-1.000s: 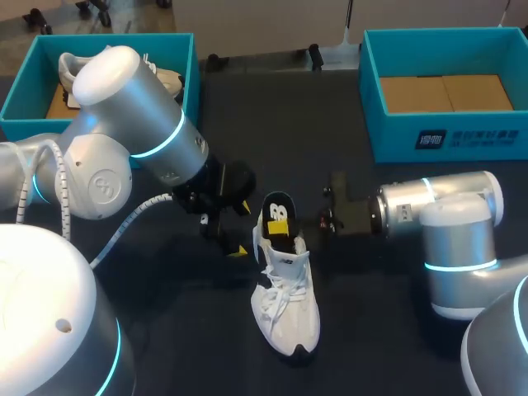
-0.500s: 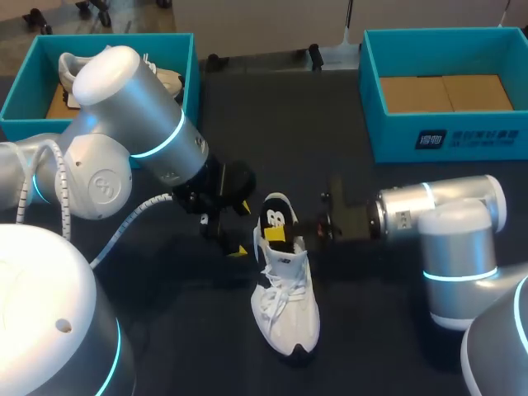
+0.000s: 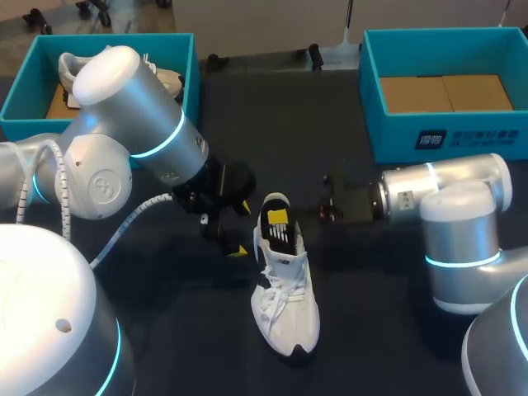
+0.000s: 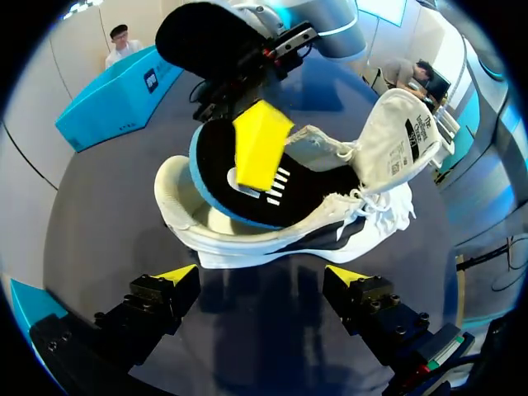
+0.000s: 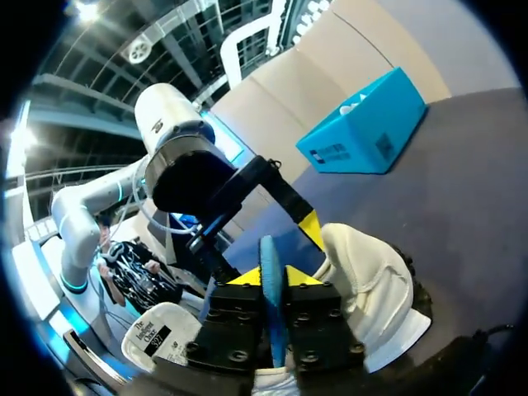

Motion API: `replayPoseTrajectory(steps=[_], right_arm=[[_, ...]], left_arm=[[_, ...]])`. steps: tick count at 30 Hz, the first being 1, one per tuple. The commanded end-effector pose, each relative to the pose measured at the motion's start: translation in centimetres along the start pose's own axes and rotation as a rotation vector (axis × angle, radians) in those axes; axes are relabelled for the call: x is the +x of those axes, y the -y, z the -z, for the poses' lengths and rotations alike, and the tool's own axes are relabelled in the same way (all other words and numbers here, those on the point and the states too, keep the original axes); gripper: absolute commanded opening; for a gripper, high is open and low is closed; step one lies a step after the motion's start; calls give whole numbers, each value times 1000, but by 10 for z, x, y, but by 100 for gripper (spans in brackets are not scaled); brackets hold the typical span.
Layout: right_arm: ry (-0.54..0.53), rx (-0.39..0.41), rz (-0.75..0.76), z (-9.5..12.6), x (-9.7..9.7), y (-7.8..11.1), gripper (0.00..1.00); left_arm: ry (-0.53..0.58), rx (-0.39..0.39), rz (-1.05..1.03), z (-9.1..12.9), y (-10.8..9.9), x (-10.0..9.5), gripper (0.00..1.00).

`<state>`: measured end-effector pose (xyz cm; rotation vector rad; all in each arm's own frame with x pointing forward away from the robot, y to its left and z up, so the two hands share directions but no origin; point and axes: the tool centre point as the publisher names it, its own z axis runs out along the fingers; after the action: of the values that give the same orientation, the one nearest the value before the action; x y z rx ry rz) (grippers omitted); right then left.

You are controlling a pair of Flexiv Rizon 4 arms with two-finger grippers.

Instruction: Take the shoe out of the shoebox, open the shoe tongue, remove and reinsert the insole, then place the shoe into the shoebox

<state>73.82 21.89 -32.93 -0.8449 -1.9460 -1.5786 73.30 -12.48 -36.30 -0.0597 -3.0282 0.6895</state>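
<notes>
Shoe [image 3: 285, 285] lies upright on its sole in the middle of the dark table [image 3: 388, 330], heel towards the far edge. Its tongue [image 4: 408, 136] is folded forward over the laces. The black, blue-edged insole [image 3: 275, 229] stands tilted out of the heel opening, its front end down inside the shoe. My right arm [image 3: 445, 206] comes in low and level from the right, forearm stretched towards the heel. The right gripper [image 5: 272, 278] is clamped on the raised end of the insole, whose blue edge runs between the two yellow tips. My left arm [image 3: 140, 124] bends down from the left with its wrist turned towards the shoe's side. The left gripper [image 4: 262, 276] hangs just beside the shoe with its fingers spread wide and nothing between them, close to the table. One teal shoebox [image 3: 194, 66] at the far left holds another white shoe [image 3: 70, 66]. A second teal shoebox [image 3: 371, 99] stands at the far right.
</notes>
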Motion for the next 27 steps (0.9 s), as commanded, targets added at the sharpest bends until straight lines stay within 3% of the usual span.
replayPoseTrajectory(steps=[1,7,12,13,14,15,16,23,25,27], right_arm=[[-8,13,-23,-9,-7,8,0],[-5,9,-63,-10,0,29,0],[7,13,-39,-9,8,25,0],[10,18,-30,-9,10,22,16],[12,23,-19,-9,11,19,38],[14,28,-9,-8,12,16,48],[22,36,-1,-8,13,13,49],[39,63,37,-4,12,-3,46],[38,65,38,-4,9,-5,39],[33,66,34,-5,5,-6,18]], left_arm=[[-1,1,-1,0,-1,0,100],[-1,1,-1,0,-1,0,100],[-1,1,-1,0,-1,0,100],[-1,1,-1,0,-1,0,100],[-1,1,-1,0,-1,0,100],[-1,1,-1,0,-1,0,100],[-1,1,-1,0,-1,0,100],[-1,1,-1,0,-1,0,100],[-1,1,-1,0,-1,0,100],[-1,1,-1,0,-1,0,100]])
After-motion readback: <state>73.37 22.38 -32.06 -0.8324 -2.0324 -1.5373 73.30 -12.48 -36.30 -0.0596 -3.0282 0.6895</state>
